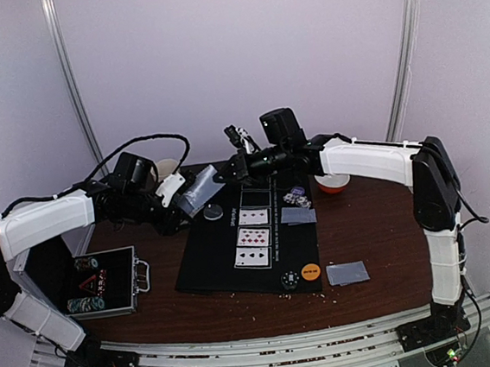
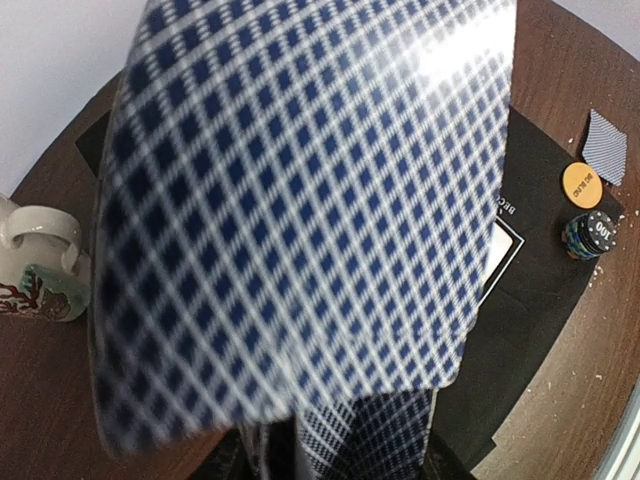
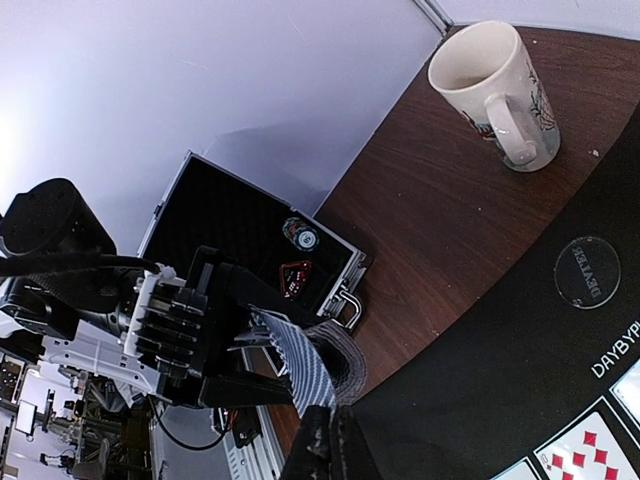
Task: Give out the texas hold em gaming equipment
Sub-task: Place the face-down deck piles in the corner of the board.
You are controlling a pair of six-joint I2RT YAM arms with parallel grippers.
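My left gripper [image 1: 184,200] is shut on a deck of blue-and-white-backed cards [image 1: 197,191] held above the left edge of the black mat [image 1: 209,265]. My right gripper [image 1: 225,175] meets it from the right and is shut on one card [image 3: 312,372] pulled from that deck [image 3: 350,358]. That checkered card [image 2: 300,200] fills the left wrist view, with the deck [image 2: 370,440] below it. Three face-up cards [image 1: 254,235] lie in a column on the mat. Face-down cards lie at the mat's right edge [image 1: 298,216] and on the table [image 1: 347,272]. Chips [image 1: 296,198], an orange disc [image 1: 311,272] and a white-black disc [image 1: 290,280] sit on the mat.
An open metal case [image 1: 94,285] with chips lies at the near left. A white patterned mug [image 1: 167,167] stands at the back, a red-and-white bowl [image 1: 333,183] at the back right. A clear dealer disc [image 1: 214,211] lies on the mat.
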